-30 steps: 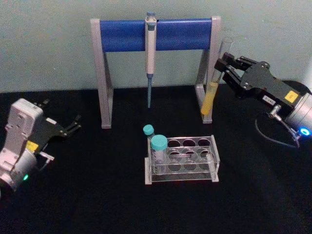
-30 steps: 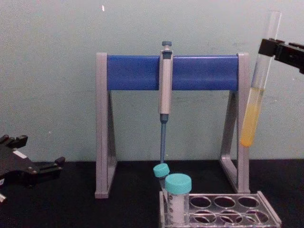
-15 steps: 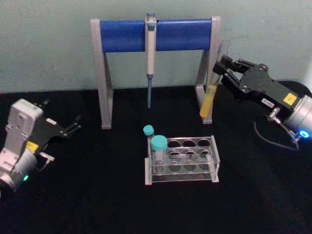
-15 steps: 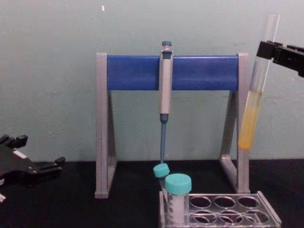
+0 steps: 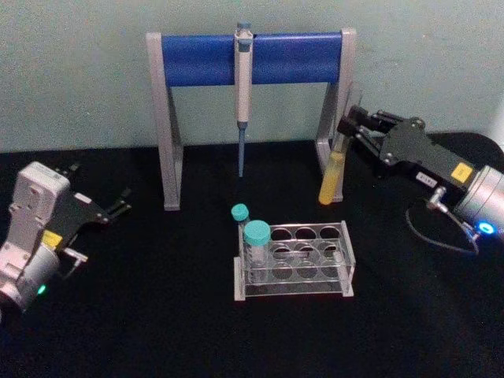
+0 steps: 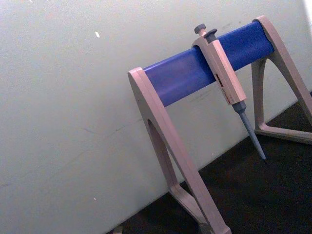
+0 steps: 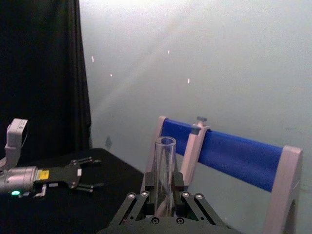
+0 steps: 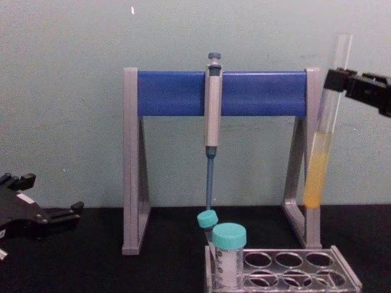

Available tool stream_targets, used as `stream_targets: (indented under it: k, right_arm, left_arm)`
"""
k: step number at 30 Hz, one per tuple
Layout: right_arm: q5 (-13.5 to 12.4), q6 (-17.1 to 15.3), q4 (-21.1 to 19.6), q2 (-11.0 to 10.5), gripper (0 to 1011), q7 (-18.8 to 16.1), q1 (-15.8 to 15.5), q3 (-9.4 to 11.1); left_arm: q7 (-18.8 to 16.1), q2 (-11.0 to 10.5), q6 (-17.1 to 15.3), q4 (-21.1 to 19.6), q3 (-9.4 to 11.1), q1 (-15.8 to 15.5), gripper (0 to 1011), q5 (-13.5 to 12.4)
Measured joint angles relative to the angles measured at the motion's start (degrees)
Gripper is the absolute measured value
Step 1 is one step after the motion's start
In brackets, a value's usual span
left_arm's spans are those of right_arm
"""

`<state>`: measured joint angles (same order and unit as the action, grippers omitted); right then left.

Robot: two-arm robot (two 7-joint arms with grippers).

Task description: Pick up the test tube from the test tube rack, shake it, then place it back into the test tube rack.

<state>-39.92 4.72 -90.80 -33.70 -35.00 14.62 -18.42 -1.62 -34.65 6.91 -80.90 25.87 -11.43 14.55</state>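
Right gripper (image 5: 347,126) closed on the upper part of the test tube (image 5: 334,164), holding it in the air at about 1 o'clock from the test tube rack (image 5: 347,250). The tube hangs nearly upright in front of the right leg of the pipette stand (image 5: 203,58), tilted slightly, with its open end above the gripper fingers and yellow-orange liquid in its lower part. It is clear of the tabletop (image 5: 157,315).

Compared with one second earlier, the gripper and the tube are lower and slightly farther left, nearer the rack; in the chest view the tube (image 8: 320,152) has dropped against the stand leg.

The left gripper (image 5: 118,206) rests at about 9 o'clock from the rack, fingers spread and holding nothing, unchanged in position. The pipette (image 5: 243,87) hangs from the blue bar at 12 o'clock. Two teal-capped tubes (image 5: 256,234) stand in the left end of the rack.

A yellow label (image 5: 458,168) marks the right gripper body and another (image 5: 51,235) the left; their print is too small to read.
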Motion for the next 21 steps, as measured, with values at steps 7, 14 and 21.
stream_targets:
  k: [7,14,21]
  right_arm:
    - [0.72,-0.06,0.65,-0.14,220,-1.21,-0.01,-1.47]
    - [1.93,-0.1,2.11,0.09,220,-1.95,0.29,-3.25]
    - [2.52,-0.03,4.16,0.92,220,-2.6,1.11,-4.47]
  left_arm:
    - [0.0,0.0,0.0,0.0,0.0,0.0,1001,0.0]
    - [0.0,0.0,0.0,0.0,0.0,0.0,1002,0.0]
    - [0.0,0.0,0.0,0.0,0.0,0.0,1001,0.0]
